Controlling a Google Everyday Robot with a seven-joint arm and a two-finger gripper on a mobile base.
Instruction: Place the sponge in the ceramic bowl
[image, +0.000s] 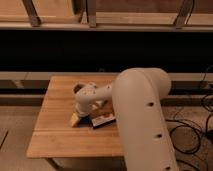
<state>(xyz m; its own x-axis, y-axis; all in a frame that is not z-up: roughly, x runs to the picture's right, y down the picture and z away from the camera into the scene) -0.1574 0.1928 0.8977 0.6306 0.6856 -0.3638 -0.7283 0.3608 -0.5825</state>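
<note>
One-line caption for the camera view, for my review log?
Robot hand down at the sponge on the wooden table, flat box alongside.

**A:** so how's the table (50, 142) laid out?

**B:** gripper (80, 113) sits mid-table, right above the sponge (74, 120). box (103, 120) is just right of the sponge, cup (78, 89) behind it. arm (137, 115) covers the right side.

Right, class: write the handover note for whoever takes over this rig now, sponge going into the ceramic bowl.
Gripper: low over the middle of the table, at the sponge; grip unconfirmed.
Sponge: on the table, hidden under the gripper beside the flat box.
Ceramic bowl: mostly hidden behind the arm.
Done: reach to sponge.
Left: grasp, lift, drop in bowl.
</note>
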